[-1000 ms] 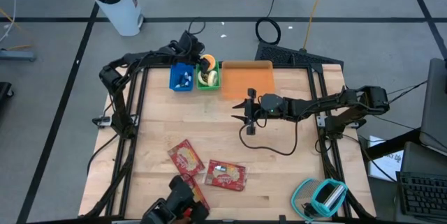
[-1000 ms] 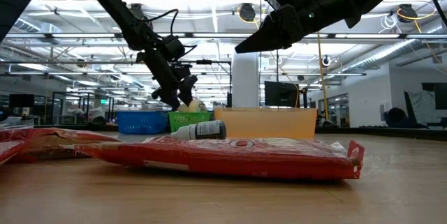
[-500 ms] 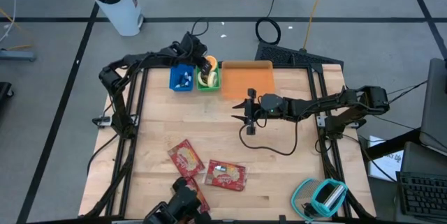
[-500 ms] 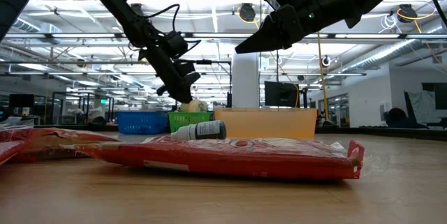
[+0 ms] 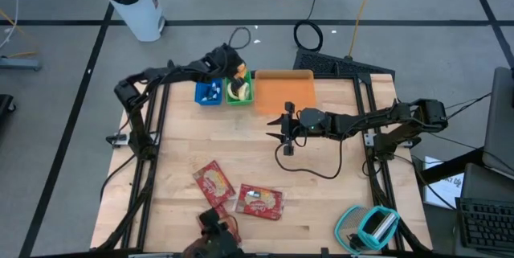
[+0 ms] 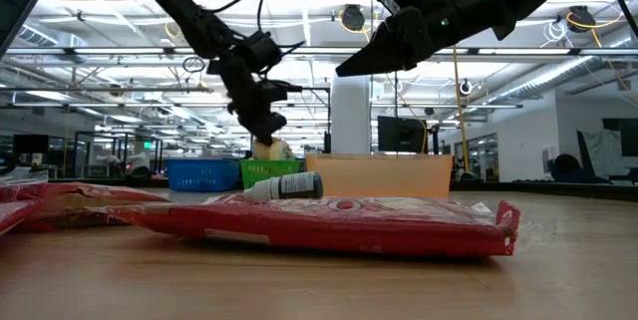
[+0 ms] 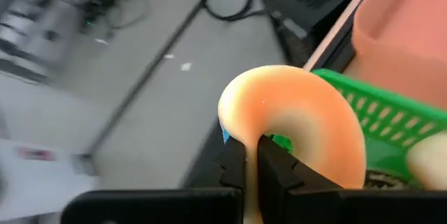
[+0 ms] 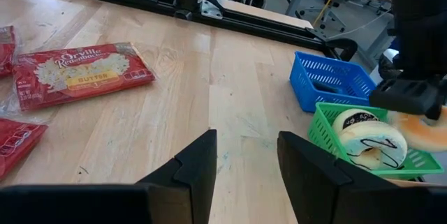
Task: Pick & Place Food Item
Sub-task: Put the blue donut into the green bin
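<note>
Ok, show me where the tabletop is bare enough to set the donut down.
Bare wood lies between the blue basket and the popcorn bags, and right of the bags below the right gripper. The far edge is crowded: blue basket, green basket, orange tray.

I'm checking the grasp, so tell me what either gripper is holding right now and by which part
The left gripper pinches the orange ring-shaped doughnut by its ring wall, above the green basket. The right gripper holds nothing.

An orange-glazed doughnut (image 7: 297,123) hangs tilted just above the green basket (image 5: 240,92).
</note>
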Available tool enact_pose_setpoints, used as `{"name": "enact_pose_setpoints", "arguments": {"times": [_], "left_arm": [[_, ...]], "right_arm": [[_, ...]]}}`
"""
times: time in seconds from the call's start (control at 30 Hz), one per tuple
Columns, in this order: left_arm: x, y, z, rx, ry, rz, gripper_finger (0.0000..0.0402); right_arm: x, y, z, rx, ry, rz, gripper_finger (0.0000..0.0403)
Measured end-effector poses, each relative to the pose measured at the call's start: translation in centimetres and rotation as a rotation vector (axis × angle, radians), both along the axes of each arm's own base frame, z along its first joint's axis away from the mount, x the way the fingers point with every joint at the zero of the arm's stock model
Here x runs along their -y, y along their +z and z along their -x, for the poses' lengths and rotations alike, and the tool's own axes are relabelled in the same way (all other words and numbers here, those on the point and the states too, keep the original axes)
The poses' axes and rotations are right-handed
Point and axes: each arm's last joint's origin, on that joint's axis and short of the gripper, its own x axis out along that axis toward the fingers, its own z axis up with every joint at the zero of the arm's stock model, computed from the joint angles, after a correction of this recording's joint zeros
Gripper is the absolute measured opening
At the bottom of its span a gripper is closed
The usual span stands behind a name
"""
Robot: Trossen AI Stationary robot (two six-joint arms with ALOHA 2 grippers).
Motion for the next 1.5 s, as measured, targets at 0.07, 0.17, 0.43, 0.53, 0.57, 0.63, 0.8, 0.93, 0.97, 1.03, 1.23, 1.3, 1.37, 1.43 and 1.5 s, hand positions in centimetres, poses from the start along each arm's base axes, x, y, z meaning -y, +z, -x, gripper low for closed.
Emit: {"name": "enact_pose_setpoints", "arguments": {"times": [0.07,0.17,0.43,0.53,0.57,0.63,0.8,0.93,0.97,1.03,1.23,1.3,1.37,1.43,1.5], "left_arm": [[1.0,0.0,-0.8,-0.059,-0.011,-0.052,0.0007],[2.7,0.2,-2.0,-0.131,-0.027,-0.127,0.0008],[4.8,0.4,-3.4,-0.299,-0.051,-0.277,0.0006],[4.6,0.2,-3.4,-0.341,-0.073,-0.294,0.0005],[4.5,0.0,-3.3,-0.357,-0.086,-0.29,0.0005],[4.1,-0.6,-3.5,-0.371,-0.101,-0.295,0.0006],[3.4,-2.7,-3.6,-0.436,-0.123,-0.277,0.0005],[3.4,-3.9,-4.0,-0.46,-0.132,-0.271,0.0009],[3.4,-3.8,-4.0,-0.461,-0.135,-0.274,0.0009],[3.5,-3.6,-4.0,-0.461,-0.135,-0.28,0.0011],[3.7,-3.7,-4.1,-0.486,-0.143,-0.288,0.0021],[3.9,-3.7,-4.2,-0.503,-0.168,-0.289,0.0036],[4.1,-3.7,-4.3,-0.515,-0.196,-0.291,0.0059],[4.3,-3.7,-4.4,-0.523,-0.22,-0.292,0.0085],[4.5,-3.7,-4.6,-0.527,-0.228,-0.295,0.0113]], "right_arm": [[0.0,0.0,0.0,0.0,0.0,0.0,0.0139],[0.0,0.0,0.0,0.0,0.0,0.0,0.0139],[0.0,0.0,0.0,0.0,0.0,0.0,0.0139],[0.0,0.0,0.0,0.0,0.0,0.0,0.0139],[0.0,0.0,0.0,-0.001,0.0,0.0,0.0139],[0.0,0.0,0.0,0.0,0.0,0.0,0.0139],[0.0,-0.5,0.2,-0.014,0.001,-0.001,0.0139],[0.0,-0.8,0.4,-0.021,0.0,-0.002,0.0139],[0.0,-0.8,0.4,-0.018,0.0,-0.002,0.0139],[0.0,-0.8,0.4,-0.008,0.0,-0.001,0.0139],[0.0,-0.6,0.4,0.008,0.0,0.0,0.0139],[0.0,-0.7,0.4,0.006,0.0,-0.002,0.0139],[0.0,-0.7,0.4,0.004,-0.001,-0.003,0.0139],[-0.1,-0.7,0.4,0.001,0.0,-0.003,0.0139],[-0.1,-0.7,0.4,0.0,-0.001,-0.006,0.0139]]}}
